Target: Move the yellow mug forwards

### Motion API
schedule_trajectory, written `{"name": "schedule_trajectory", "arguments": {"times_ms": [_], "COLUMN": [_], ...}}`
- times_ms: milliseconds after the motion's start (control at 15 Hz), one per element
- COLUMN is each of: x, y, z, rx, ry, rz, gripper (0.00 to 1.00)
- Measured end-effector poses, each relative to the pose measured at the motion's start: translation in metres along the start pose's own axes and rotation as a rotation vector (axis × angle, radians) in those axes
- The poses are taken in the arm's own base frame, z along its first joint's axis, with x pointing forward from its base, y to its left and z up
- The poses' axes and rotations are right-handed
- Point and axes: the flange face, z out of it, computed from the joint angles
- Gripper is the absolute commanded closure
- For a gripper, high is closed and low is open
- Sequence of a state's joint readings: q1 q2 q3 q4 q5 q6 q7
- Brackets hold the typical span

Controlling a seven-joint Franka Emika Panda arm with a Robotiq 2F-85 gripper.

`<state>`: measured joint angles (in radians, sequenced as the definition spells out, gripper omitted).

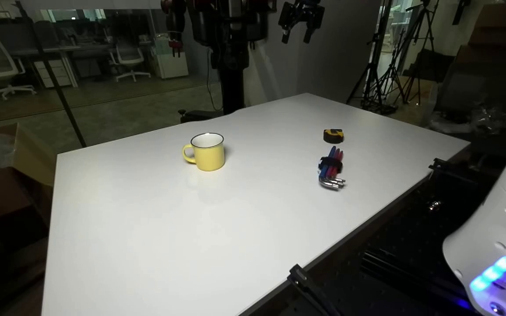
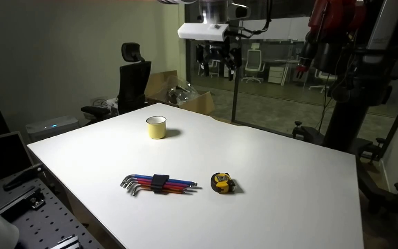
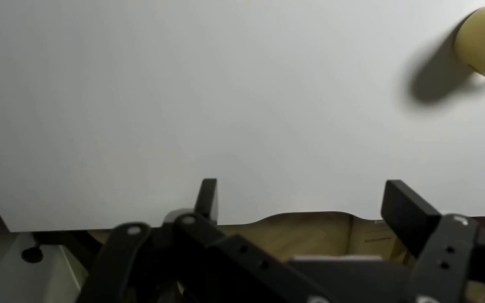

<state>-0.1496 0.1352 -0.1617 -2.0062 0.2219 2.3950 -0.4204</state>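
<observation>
Mug (image 1: pixel 210 157) stands in from the notched edge of the table (image 1: pixel 169 237); in the wrist view it lies up and right of the fingers (image 3: pixel 406 214), wide and empty, their height hard to judge.

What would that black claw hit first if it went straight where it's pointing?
The gripper would probably meet the white tabletop, perhaps near its wavy edge; depth is unclear. The yellow mug sits to one side.

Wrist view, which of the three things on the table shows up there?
The yellow mug, cut off at the right edge. The tape measure and hex key set show only in the exterior views.
</observation>
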Motion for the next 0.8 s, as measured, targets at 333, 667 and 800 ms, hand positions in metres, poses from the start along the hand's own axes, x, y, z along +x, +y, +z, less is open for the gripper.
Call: {"name": "schedule_trajectory", "arguments": {"times_ms": [333, 667, 800], "x": [0.001, 0.002, 0.003], "y": [-0.035, -0.078, -0.075], "z": [0.041, 0.089, 0.087], "rx": [0.051, 0.104, 0.103], "ry": [-0.072, -0.151, -0.149], "rz": [-0.036, -0.075, -0.069], "gripper": [0.00, 0.00, 0.00]}}
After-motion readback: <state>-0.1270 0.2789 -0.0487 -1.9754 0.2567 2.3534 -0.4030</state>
